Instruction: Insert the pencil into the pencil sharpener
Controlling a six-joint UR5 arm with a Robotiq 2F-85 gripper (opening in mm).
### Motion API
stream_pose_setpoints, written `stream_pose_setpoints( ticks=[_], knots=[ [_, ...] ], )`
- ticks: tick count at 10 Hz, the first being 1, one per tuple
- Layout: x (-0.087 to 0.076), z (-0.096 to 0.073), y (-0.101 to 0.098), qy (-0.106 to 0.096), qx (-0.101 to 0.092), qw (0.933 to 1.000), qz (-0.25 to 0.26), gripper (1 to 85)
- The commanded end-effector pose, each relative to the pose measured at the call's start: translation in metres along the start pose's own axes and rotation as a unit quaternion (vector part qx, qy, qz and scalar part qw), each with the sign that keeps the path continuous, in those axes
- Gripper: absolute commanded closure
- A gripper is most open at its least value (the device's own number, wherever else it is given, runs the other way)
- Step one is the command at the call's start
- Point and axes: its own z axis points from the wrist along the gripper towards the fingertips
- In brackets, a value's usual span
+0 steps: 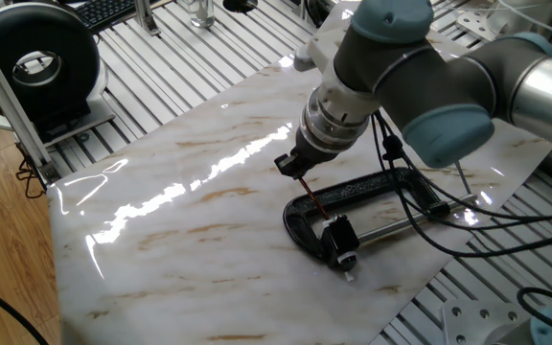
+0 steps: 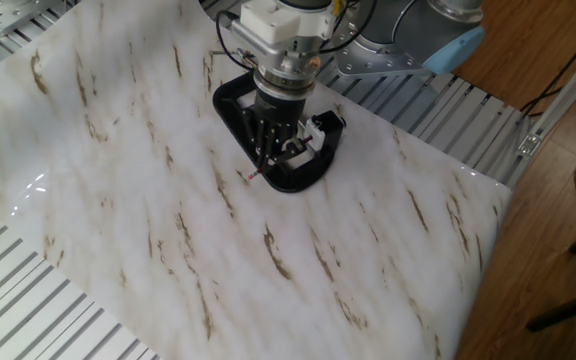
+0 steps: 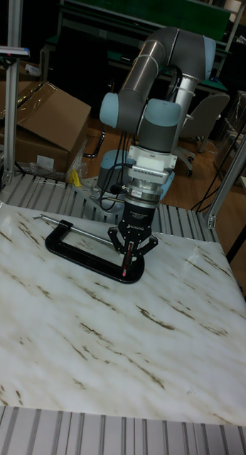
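My gripper (image 1: pixel 295 169) is shut on the pencil (image 1: pixel 312 199), a thin dark-red stick that slants down from the fingers toward the pencil sharpener (image 1: pixel 339 237). The sharpener is a small black block sitting at the jaw end of the black C-clamp (image 1: pixel 383 185). In the other fixed view the gripper (image 2: pixel 273 148) hangs over the clamp (image 2: pixel 230 104), the pencil's red tip (image 2: pixel 254 177) pokes out at its lower left, and the sharpener (image 2: pixel 327 124) lies to its right. In the tall view the gripper (image 3: pixel 129 250) holds the pencil (image 3: pixel 126 266) nearly upright. Whether the tip touches the sharpener cannot be told.
The clamp's silver screw rod (image 1: pixel 405 221) runs toward the marble board's right edge (image 1: pixel 420 278). Black cables (image 1: pixel 487 225) trail from the arm over that edge. A black round device (image 1: pixel 36 62) stands at far left, off the board. Slatted metal table (image 2: pixel 28 310) surrounds the board.
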Motion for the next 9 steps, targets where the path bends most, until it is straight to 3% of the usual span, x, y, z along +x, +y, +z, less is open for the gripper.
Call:
stream_pose_setpoints(
  ticks=[1, 3, 9],
  knots=[
    [0.009, 0.004, -0.001, -0.001, -0.010, 0.9999, 0.013, 84.7],
    [0.014, 0.003, -0.010, 0.007, -0.009, 0.9997, 0.021, 84.7],
    [0.022, -0.003, -0.007, 0.008, 0.009, 0.9995, 0.029, 84.7]
  ],
)
